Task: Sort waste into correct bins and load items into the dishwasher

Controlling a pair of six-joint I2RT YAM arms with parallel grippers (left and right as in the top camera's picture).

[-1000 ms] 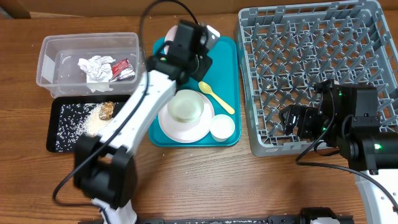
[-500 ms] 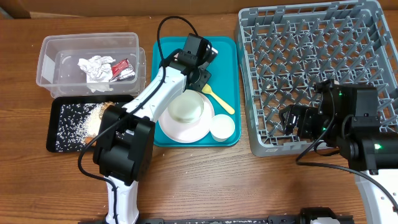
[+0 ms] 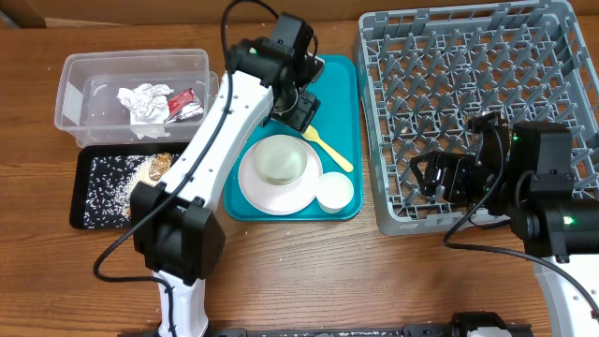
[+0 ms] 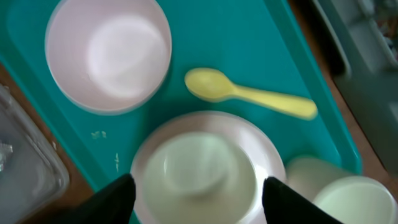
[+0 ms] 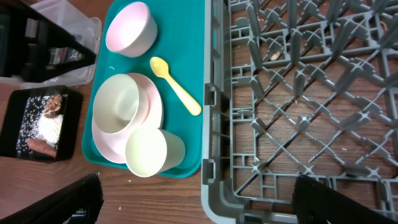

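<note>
Evidently we are at the loading step: bowl (image 3: pixel 280 161), plate (image 3: pixel 257 194), cup (image 3: pixel 334 191) and yellow spoon (image 3: pixel 325 145) lie on the teal tray (image 3: pixel 342 84), none in the dish rack (image 3: pixel 468 94). The left gripper (image 4: pixel 200 200) hovers above them, fingers spread, empty. The right gripper (image 5: pixel 202 202) is also spread. Next we lower onto one item and close.

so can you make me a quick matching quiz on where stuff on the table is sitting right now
Things:
1. napkin
2. rice
3. spoon
4. bowl beside the cup

Places:
a. black tray
b. straight on the teal tray
c. clear tub
d. on the plate

Pairs: 1-c, 2-a, 3-b, 4-d
</note>
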